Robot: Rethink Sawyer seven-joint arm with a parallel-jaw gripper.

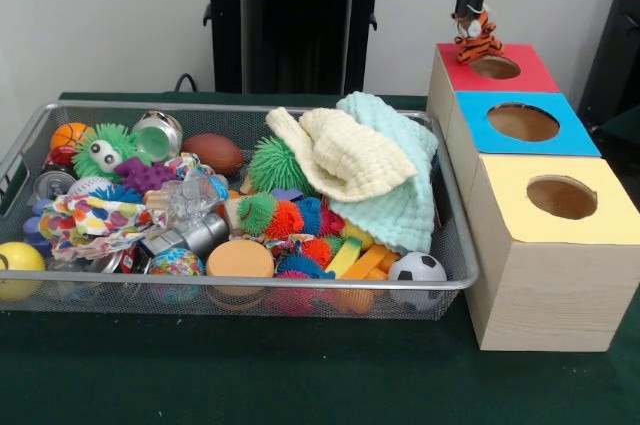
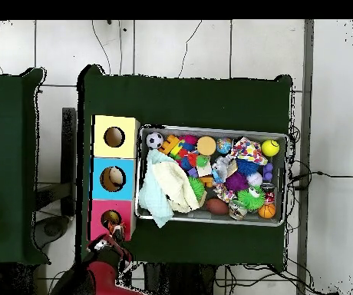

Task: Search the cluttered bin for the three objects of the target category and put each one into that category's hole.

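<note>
My gripper (image 1: 470, 13) hangs from the top right of the front view, shut on a small orange-and-black striped tiger toy (image 1: 476, 38). The toy hangs at the far left edge of the red box top, just beside the hole (image 1: 495, 67). In the overhead view the gripper (image 2: 117, 233) and toy (image 2: 117, 228) sit at the near edge of the red-topped box (image 2: 97, 223), by its hole (image 2: 110, 220). The bin (image 1: 30, 140), a silver mesh basket, is full of toys; it also shows in the overhead view (image 2: 212, 129).
A blue-topped box (image 1: 524, 123) and a yellow-topped box (image 1: 560, 198) stand in line with the red one, right of the bin. The bin holds a cream cloth (image 1: 340, 150), a mint cloth (image 1: 400, 185), spiky balls, a soccer ball (image 1: 417, 270) and a yellow ball (image 1: 17, 263).
</note>
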